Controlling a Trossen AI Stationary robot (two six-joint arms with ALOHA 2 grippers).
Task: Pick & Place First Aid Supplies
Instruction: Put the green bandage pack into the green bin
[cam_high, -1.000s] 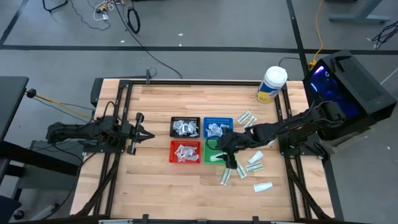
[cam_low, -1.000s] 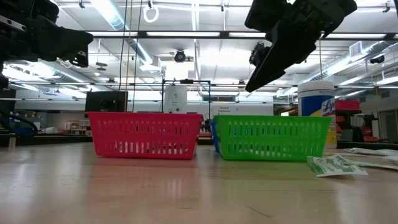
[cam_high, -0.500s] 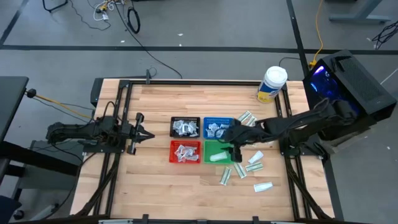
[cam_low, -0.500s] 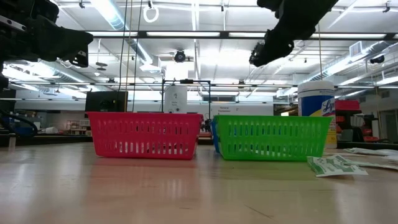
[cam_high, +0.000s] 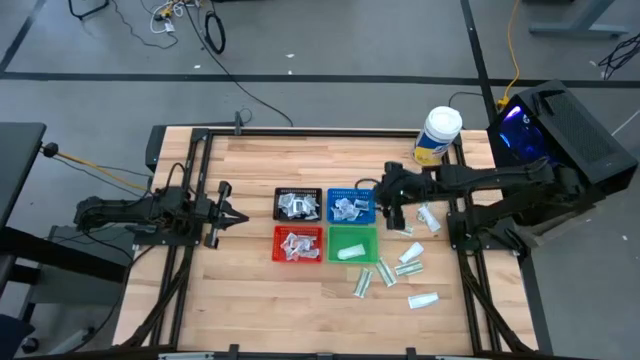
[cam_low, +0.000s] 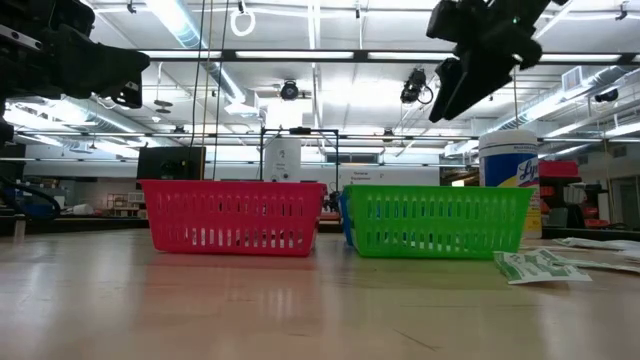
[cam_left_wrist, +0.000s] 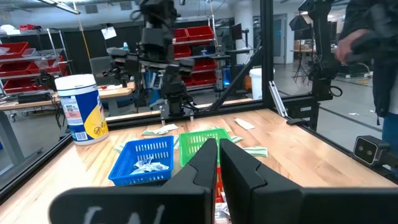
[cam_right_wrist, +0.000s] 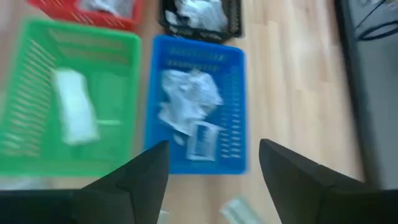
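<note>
Right gripper: the right gripper (cam_high: 392, 207) hangs above the table, just beside the blue tray (cam_high: 352, 192) on its jar side; in the right wrist view its two dark fingers (cam_right_wrist: 142, 177) stand well apart with nothing between them.
Packets against those jaws: no packet touches the right fingers; the wrist view looks down past them onto the blue tray (cam_right_wrist: 198, 109) and the green tray (cam_right_wrist: 25, 74).
Green tray: the green tray (cam_high: 338, 253) holds one long white-and-green packet (cam_high: 350, 252), lying flat and well clear of the open jaws.
Blue tray: a heap of squarish white packets (cam_high: 347, 208) lies in it, below and beside the right gripper.
Black tray: the black tray (cam_high: 281, 193) holds more white packets (cam_high: 298, 205).
Red tray: the red tray (cam_high: 280, 233) holds white packets (cam_high: 298, 246) too.
Loose packets: several narrow white-and-green packets (cam_high: 408, 268) lie scattered on the bare table (cam_high: 250, 300) beyond the green tray, toward the right arm's base; another (cam_high: 396, 188) lies near the white jar (cam_high: 437, 135).
Left gripper: the left gripper (cam_high: 232, 216) waits over the left part of the table, well apart from the trays, its fingers (cam_left_wrist: 205, 163) pressed together and holding nothing.
Low view: the right gripper (cam_low: 470, 75) hangs high above the green tray (cam_low: 437, 220).
</note>
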